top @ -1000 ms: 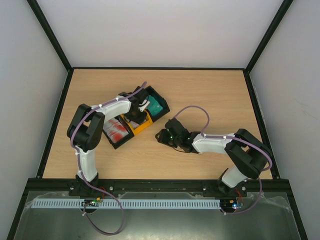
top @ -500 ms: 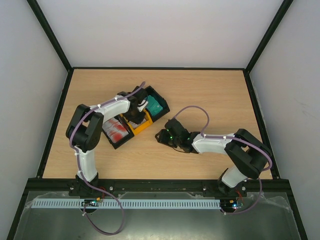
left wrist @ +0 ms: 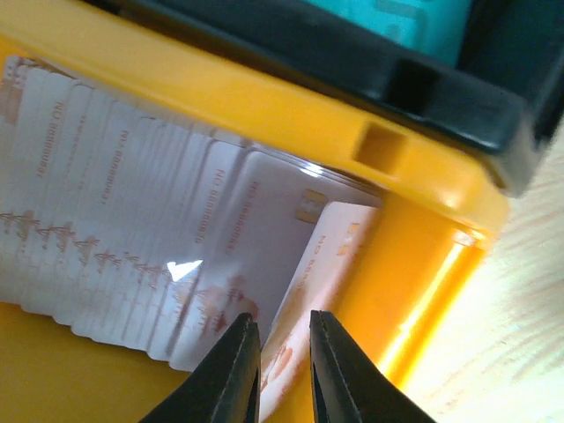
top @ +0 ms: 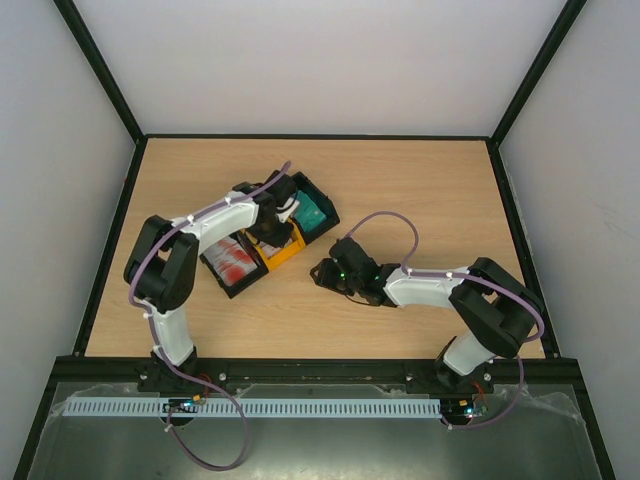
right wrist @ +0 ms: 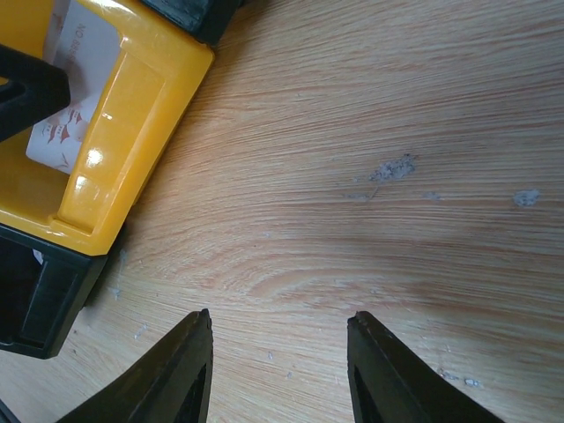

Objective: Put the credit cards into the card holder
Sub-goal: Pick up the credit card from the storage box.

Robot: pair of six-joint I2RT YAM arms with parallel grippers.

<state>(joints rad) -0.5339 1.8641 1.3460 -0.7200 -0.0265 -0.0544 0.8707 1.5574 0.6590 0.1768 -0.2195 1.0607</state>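
Toward the table's point(right wrist: 397, 132) left edge, inside the yellow tray point(left wrist: 264, 97), the left gripper point(left wrist: 284, 374) has its fingers narrowly apart astride one tilted pale card point(left wrist: 326, 256). Best to pinch only that card, then lift straight. The right gripper point(right wrist: 278, 352) gapes nearby.

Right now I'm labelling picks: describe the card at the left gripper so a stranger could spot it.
On the table, the yellow tray sits between two black trays. At one end of its fanned pale cards, one card tilts up between the fingers of the left gripper; the rest lean in a row.
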